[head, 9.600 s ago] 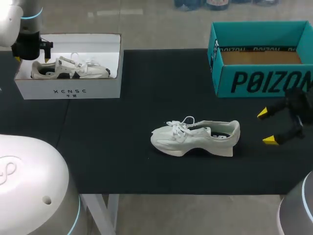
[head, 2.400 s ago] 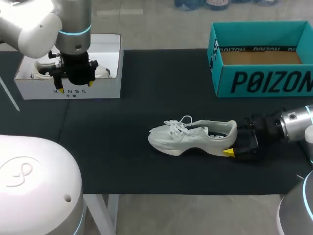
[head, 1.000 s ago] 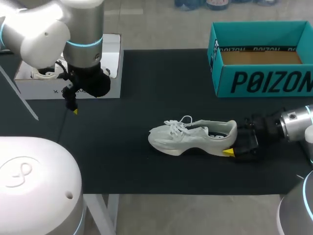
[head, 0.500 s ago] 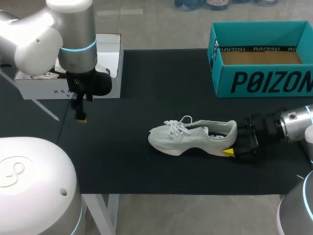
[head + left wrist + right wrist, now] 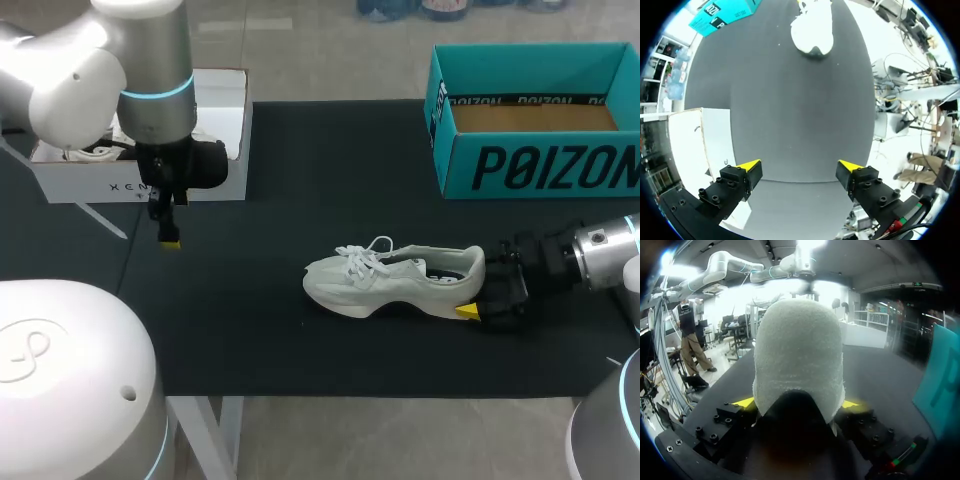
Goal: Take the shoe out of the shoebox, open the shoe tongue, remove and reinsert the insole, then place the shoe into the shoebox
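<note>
A white lace-up shoe (image 5: 395, 280) lies on its sole in the middle of the black mat (image 5: 300, 180), toe to the left. My right gripper (image 5: 482, 288) is at its heel. In the right wrist view the heel (image 5: 799, 360) fills the gap and both yellow fingertips (image 5: 742, 402) press its sides, so the gripper (image 5: 797, 404) is shut on the shoe. My left gripper (image 5: 168, 230) hangs open and empty over the mat, just in front of the white shoebox (image 5: 200, 180). From the left wrist view its gripper (image 5: 799, 167) is wide open, with the shoe (image 5: 812, 27) far ahead.
The white shoebox holds a second white shoe (image 5: 95, 152), mostly hidden by my left arm. An open teal shoebox (image 5: 535, 150) with nothing in it stands at the back right. The white box's corner (image 5: 705, 145) lies beside the left gripper's finger.
My left gripper has come away from the white shoebox, moving slightly right and toward the front over the mat. The right gripper has come down to the heel of the shoe, which has hardly moved.
</note>
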You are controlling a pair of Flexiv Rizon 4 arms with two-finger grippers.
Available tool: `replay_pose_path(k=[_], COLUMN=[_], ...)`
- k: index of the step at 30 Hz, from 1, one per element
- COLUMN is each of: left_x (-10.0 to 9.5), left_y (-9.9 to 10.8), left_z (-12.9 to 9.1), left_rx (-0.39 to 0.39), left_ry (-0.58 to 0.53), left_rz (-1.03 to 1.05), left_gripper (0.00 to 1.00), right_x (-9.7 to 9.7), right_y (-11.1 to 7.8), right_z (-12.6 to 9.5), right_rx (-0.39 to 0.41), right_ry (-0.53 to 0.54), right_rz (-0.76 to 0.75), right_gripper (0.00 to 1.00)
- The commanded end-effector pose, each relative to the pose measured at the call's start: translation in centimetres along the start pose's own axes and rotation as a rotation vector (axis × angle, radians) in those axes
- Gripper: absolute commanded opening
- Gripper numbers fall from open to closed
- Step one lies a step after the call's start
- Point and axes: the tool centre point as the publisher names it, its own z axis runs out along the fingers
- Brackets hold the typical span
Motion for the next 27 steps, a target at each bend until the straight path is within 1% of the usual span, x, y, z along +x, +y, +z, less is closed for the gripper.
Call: replay_pose_path(k=[1,3,5,7,8,10,13,15,19,21,22,23,27], left_x=[0.6,1.6,2.6,3.4,3.8,4.4,5.1,5.6,5.9,5.8,5.7,5.7,5.7], left_y=[-0.5,-1.0,-1.4,-1.7,-1.7,-1.9,-2.5,-3.1,-4.5,-5.0,-5.2,-5.3,-5.3], left_z=[-0.3,-0.8,-1.2,-1.4,-1.6,-1.7,-1.4,-1.1,-0.4,0.0,0.1,0.2,0.2], left_rx=[-0.023,0.002,0.037,0.005,0.039,0.023,0.052,0.088,0.113,0.107,0.085,0.097,0.097], left_ry=[-0.037,-0.05,-0.029,-0.024,-0.018,-0.031,-0.02,0.01,0.037,0.049,0.038,0.055,0.055], left_rz=[-0.283,-0.431,-0.536,-0.646,-0.662,-0.765,-0.852,-0.879,-0.97,-1.024,-1.072,-1.101,-1.101], left_gripper=[1.0,1.0,1.0,1.0,1.0,1.0,1.0,1.0,1.0,1.0,1.0,1.0,1.0], right_x=[0.0,0.0,0.0,0.0,0.0,0.0,0.0,0.0,0.0,0.0,0.0,0.0,0.0], right_y=[-0.3,-0.3,-0.3,-0.3,-0.3,-0.3,-0.3,-0.3,-0.3,-0.3,-0.3,-0.3,-0.3], right_z=[0.7,0.7,0.7,0.7,0.7,0.7,0.7,0.7,0.7,0.7,0.7,0.7,0.7], right_rx=[0.003,0.003,0.003,0.003,0.003,0.003,0.003,0.003,0.003,0.003,0.003,0.003,0.003], right_ry=[-0.002,-0.002,-0.002,-0.002,-0.002,-0.002,-0.002,-0.002,-0.002,-0.002,-0.002,-0.002,-0.002], right_rz=[0.001,0.001,0.001,0.001,0.001,0.001,0.001,0.001,0.001,0.001,0.001,0.001,0.001], right_gripper=[0.0,0.0,0.0,0.0,0.0,0.0,0.0,0.0,0.0,0.0,0.0,0.0,0.0])
